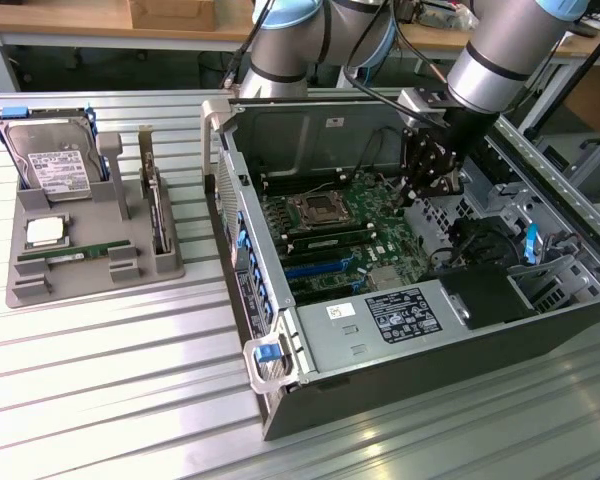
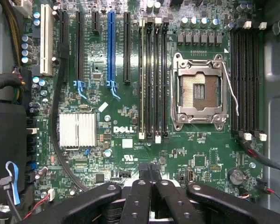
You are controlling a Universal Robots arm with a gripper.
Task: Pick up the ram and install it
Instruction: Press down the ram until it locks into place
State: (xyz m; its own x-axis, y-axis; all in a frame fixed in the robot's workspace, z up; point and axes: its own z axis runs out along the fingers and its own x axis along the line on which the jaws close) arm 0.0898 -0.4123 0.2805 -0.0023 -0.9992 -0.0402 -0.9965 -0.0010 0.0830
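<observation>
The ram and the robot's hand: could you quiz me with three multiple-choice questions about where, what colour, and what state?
1. Where is the ram?
A. In the grey tray beside the computer case
B. Held in the hand
C. On the floor

2. What colour is the brightest long slot on the motherboard?
A. Red
B. Blue
C. Yellow

3. How is the hand?
A. Wide open
B. Clamped on a hard drive
C. Shut and empty, over the motherboard

Answers: 1 A, the green strip lies in the tray; 2 B, one slot is plainly blue; 3 C, its fingers meet with nothing between.
</observation>
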